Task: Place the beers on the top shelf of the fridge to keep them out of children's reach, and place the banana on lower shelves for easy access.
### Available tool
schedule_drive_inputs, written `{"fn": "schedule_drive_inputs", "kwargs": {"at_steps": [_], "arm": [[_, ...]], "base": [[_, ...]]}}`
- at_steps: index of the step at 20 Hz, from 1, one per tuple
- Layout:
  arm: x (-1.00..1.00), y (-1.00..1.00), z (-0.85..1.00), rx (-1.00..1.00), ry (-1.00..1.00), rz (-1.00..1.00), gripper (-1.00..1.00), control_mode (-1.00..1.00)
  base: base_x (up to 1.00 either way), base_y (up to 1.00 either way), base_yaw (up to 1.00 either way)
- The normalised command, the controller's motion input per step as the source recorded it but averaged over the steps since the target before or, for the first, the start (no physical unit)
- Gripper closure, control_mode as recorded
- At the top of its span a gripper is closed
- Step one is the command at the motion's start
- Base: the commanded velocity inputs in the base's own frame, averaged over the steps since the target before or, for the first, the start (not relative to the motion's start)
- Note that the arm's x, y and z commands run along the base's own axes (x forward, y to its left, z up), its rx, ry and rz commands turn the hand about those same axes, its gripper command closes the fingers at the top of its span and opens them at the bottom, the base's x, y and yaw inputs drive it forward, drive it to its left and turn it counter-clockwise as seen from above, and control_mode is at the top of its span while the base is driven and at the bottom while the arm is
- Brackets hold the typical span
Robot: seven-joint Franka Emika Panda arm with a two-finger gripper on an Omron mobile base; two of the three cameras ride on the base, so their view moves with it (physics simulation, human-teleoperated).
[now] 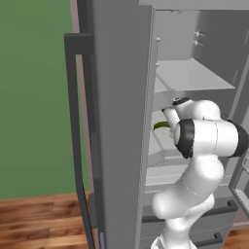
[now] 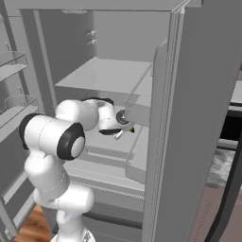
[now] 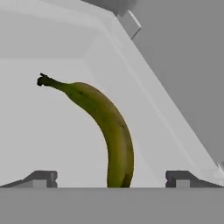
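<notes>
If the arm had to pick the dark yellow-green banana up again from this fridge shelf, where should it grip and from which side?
Probably across the thick middle of the curved yellow-green banana, coming from the open front of the pale grey-white shelf it lies flat on. The stem end tapers thin; the middle is widest. The open two-finger gripper already straddles its near end.

The banana (image 3: 109, 124) has a smooth, matt yellow-green skin with a blackish, rougher stem end. It lies on a lower shelf (image 3: 48, 140) of smooth, matt pale plastic. The fridge (image 1: 121, 121) door looks like flat grey brushed metal. The floor (image 1: 39, 219) is glossy brown wood planks.
</notes>
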Motion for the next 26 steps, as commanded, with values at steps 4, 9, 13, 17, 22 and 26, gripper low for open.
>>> {"fn": "schedule_drive_inputs", "kwargs": {"at_steps": [4, 9, 13, 17, 22, 26], "arm": [[-0.5, 0.0, 0.23, -0.06, 0.0, 0.06, -1.0, -1.0], [-0.73, 0.0, 0.16, -0.08, 0.0, 0.06, -1.0, -1.0], [-0.66, 0.0, 0.39, -0.09, 0.0, 0.04, -1.0, -1.0], [-0.42, 0.0, 0.76, -0.08, 0.04, 0.03, -1.0, -1.0], [-0.3, 0.0, 0.97, -0.08, 0.13, 0.03, -1.0, -1.0], [-0.55, 0.0, 0.59, -0.13, 0.17, 0.12, -1.0, -1.0]], "base": [[0.0, 0.0, 0.0], [0.0, 0.0, 0.0], [0.0, 0.0, 0.0], [0.0, 0.0, 0.0], [0.0, 0.0, 0.0], [0.0, 0.0, 0.0]]}}
